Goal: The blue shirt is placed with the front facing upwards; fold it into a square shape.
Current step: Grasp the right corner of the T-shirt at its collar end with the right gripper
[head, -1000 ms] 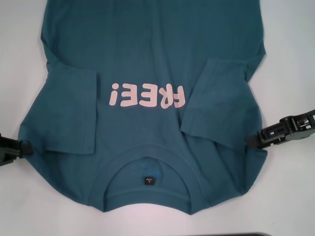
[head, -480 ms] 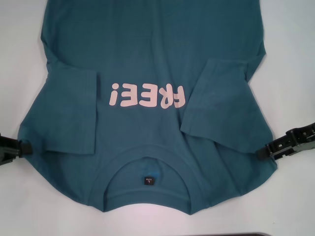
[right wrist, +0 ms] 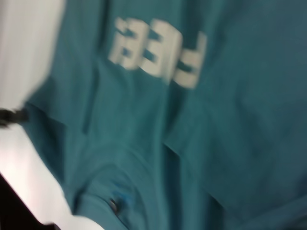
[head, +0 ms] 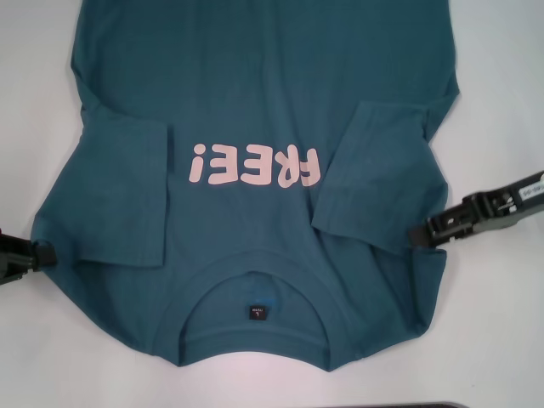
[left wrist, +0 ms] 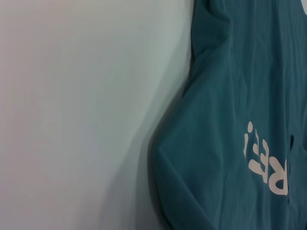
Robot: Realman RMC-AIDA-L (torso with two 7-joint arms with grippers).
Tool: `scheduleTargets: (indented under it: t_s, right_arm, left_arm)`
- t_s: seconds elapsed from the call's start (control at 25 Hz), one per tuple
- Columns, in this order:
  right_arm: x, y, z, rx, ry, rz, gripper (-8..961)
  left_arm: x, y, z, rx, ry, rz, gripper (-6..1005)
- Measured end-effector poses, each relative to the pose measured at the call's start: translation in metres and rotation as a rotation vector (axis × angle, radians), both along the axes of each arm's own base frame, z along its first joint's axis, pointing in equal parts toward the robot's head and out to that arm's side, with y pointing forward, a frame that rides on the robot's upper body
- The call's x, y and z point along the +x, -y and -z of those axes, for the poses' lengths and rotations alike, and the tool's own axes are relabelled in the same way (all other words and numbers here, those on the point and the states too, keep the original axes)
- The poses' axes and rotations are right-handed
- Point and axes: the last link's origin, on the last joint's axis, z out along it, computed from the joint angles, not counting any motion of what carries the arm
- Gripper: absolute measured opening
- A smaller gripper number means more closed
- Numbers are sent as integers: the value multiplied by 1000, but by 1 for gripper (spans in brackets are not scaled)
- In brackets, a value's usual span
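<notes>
Head view gives us bare white tabletop [head: 501, 93] down both sides of the blue shirt [head: 255, 93], and a thin strip along the near edge below the collar [head: 255, 293]; the far part of the shirt runs out of the picture. The shirt lies front up in the middle of the tabletop, collar toward the near edge, both short sleeves folded inward over the chest, the pale pink "FREE!" print [head: 253, 166] between them and reading upside down to us. A small black neck label [head: 256, 312] sits inside the collar.

We see the left end effector [head: 38, 253] at the shirt's left shoulder edge, touching the cloth; we cannot tell how its fingers stand. The right end effector [head: 425, 232] sits over the right shoulder area beside the folded sleeve; its fingers look closed, but we cannot tell whether they grip cloth.

Compared with half a second ago, the right end effector is farther inward and a little higher, and the shoulder edge beneath it is drawn in.
</notes>
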Motion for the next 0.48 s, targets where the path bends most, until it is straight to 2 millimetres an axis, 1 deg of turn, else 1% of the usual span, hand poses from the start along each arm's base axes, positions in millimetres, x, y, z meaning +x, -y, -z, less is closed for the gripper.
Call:
scheduleTargets:
  t_s: [0.12, 0.24, 0.36, 0.48]
  right_arm:
    - [3, -1, -8, 14, 1, 10, 624]
    - [20, 2, -15, 4, 95, 55, 623]
    - [29, 6, -15, -18, 155, 77, 621]
    - [27, 6, -11, -33, 161, 70, 622]
  left_arm:
    - [-1, 1, 0, -1, 1, -2, 33]
    - [-1, 2, 0, 0, 0, -6, 33]
    - [-1, 2, 0, 0, 1, -6, 33]
    - [-1, 1, 0, 2, 1, -4, 33]
